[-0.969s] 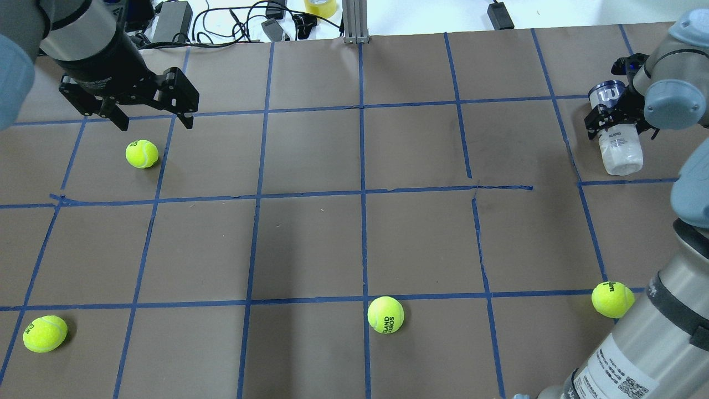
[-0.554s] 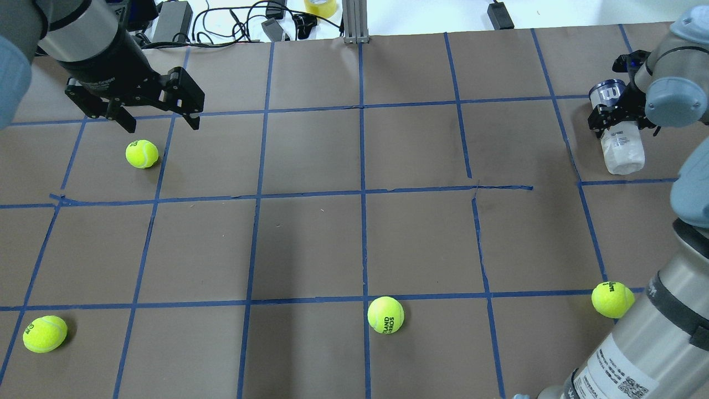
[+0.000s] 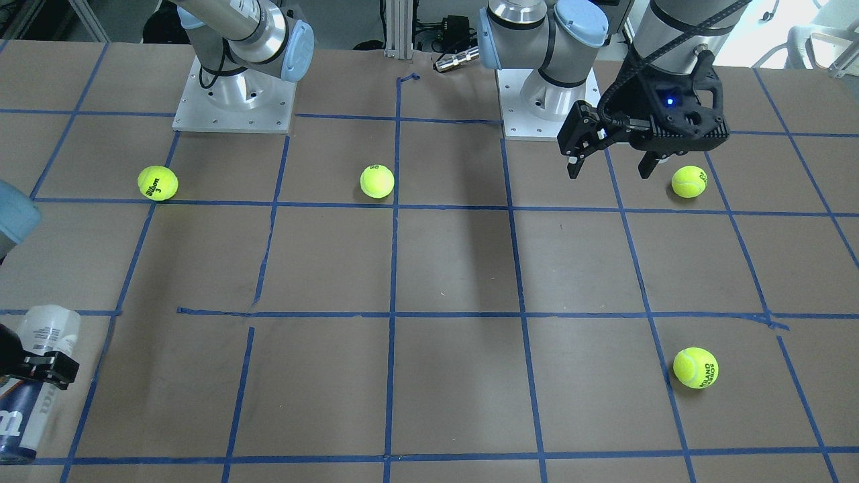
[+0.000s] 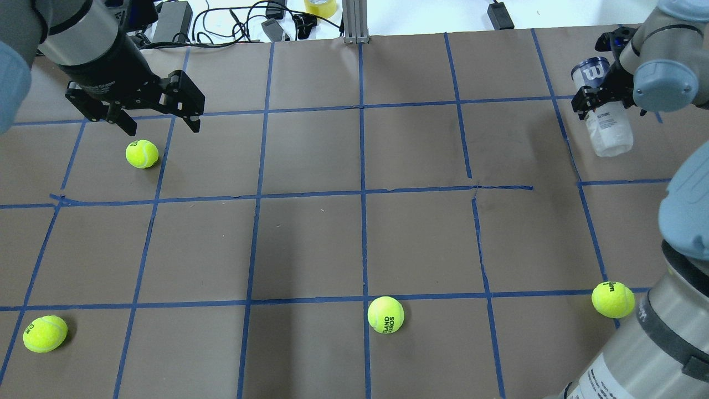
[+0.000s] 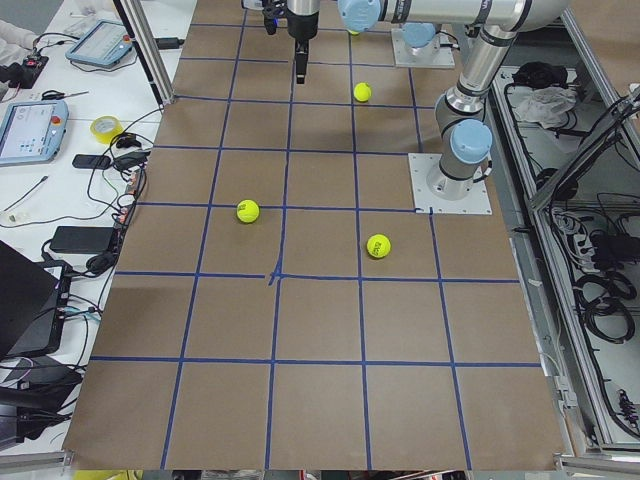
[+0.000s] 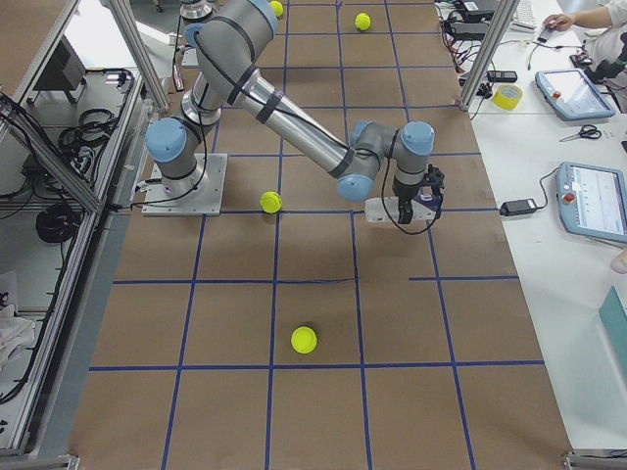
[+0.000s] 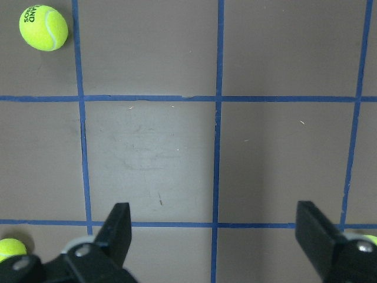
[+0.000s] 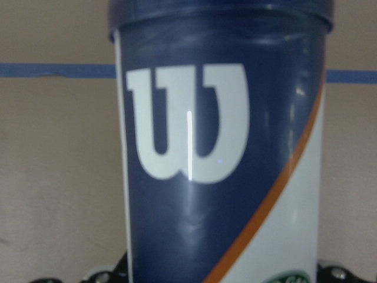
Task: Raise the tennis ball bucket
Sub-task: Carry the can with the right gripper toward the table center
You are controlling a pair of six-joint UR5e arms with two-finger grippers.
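Note:
The tennis ball bucket (image 4: 605, 124) is a clear tube with a white and dark-blue label, at the far right. My right gripper (image 4: 604, 102) is shut on its middle and holds it on its side, apparently just above the paper. It also shows at the lower left of the front view (image 3: 33, 349), and its blue Wilson label fills the right wrist view (image 8: 218, 165). My left gripper (image 4: 162, 128) is open and empty, hovering just beyond a tennis ball (image 4: 142, 153) at the far left. Its fingers (image 7: 115, 230) stand wide apart over bare paper.
Three more tennis balls lie near the robot's side: left (image 4: 44, 333), middle (image 4: 385, 315) and right (image 4: 612, 300). Cables and power adapters (image 4: 171, 19), a yellow tape roll (image 4: 320, 6) and an aluminium post (image 4: 354, 22) line the far edge. The brown paper table (image 4: 360, 244) has blue tape lines.
My right gripper has moved up and toward the far edge with the tube in it. My left gripper has shifted only slightly and stays open.

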